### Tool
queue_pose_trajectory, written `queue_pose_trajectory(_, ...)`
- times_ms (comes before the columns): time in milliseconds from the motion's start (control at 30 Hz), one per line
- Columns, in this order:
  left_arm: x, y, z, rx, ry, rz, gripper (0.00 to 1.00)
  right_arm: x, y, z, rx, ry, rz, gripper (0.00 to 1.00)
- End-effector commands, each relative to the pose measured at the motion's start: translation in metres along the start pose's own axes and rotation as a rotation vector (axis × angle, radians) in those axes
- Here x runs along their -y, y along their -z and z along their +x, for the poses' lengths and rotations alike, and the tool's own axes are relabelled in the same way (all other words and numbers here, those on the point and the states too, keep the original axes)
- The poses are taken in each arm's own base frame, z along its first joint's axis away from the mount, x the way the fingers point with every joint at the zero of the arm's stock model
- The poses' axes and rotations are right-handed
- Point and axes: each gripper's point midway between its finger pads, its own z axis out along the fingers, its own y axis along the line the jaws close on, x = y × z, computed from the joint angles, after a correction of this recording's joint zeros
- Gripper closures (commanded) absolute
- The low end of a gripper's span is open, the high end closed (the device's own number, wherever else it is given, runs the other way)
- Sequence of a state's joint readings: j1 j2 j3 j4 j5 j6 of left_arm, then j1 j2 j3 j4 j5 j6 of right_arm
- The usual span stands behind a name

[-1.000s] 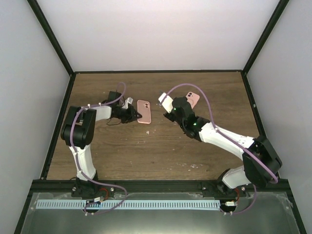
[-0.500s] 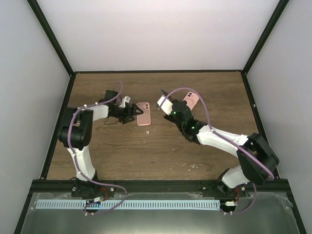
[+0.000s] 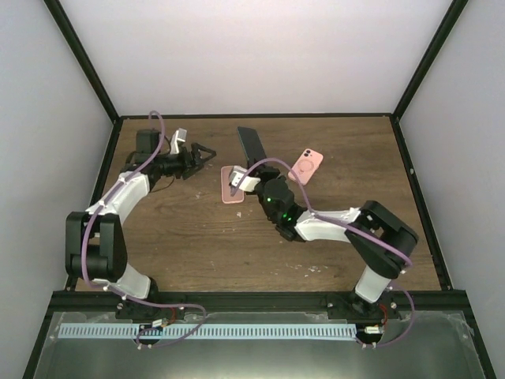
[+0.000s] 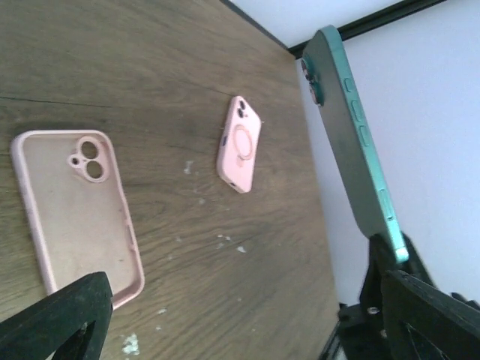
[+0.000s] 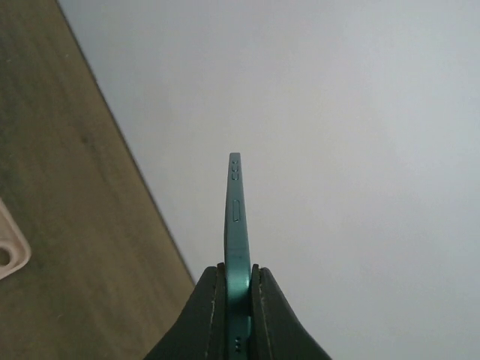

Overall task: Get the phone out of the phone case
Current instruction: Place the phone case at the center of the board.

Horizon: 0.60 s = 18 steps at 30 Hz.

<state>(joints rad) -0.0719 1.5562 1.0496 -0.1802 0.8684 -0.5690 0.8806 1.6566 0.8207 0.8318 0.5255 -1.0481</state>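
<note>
The dark green phone (image 3: pixel 251 144) is held roughly level above the table with my right gripper (image 3: pixel 257 164) shut on its near end. In the right wrist view the phone (image 5: pixel 238 225) shows edge-on between the two pads of that gripper (image 5: pixel 238 294). The empty pink phone case (image 3: pixel 231 186) lies open side up on the wood, partly under the right wrist. In the left wrist view the case (image 4: pixel 75 210) lies left of the held phone (image 4: pixel 352 142). My left gripper (image 3: pixel 207 152) is open and empty, to the left of the case and clear of it.
A second pink cased phone (image 3: pixel 306 166) with a ring on its back lies face down at the back right, also visible as the cased phone (image 4: pixel 240 142) in the left wrist view. Black frame posts and white walls bound the table (image 3: pixel 197 245).
My left gripper opened, let go of the pink case and drew back to the left rear. The right arm swung left with the green phone held roughly level.
</note>
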Motion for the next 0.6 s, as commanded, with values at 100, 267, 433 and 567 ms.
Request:
queue_pose_trajectory(100, 0.038, 0.010, 0.001, 0.010, 0.039, 0.169, 0.04, 0.043, 0.023, -0.051, 0.157, 0.136, 0.320, 0.99)
queue_pose_trajectory(267, 0.049, 0.014, 0.000, 0.023, 0.053, 0.224, 0.09, 0.027, 0.032, -0.067, 0.200, 0.190, 0.330, 0.99)
queue_pose_trajectory(433, 0.055, 0.015, 0.000, 0.021, 0.063, 0.254, 0.16, 0.014, 0.038, -0.080, 0.227, 0.198, 0.309, 0.99)
queue_pose_trajectory(567, 0.060, 0.014, 0.002, 0.016, 0.066, 0.269, 0.21, 0.004, 0.037, -0.083, 0.232, 0.208, 0.287, 0.99)
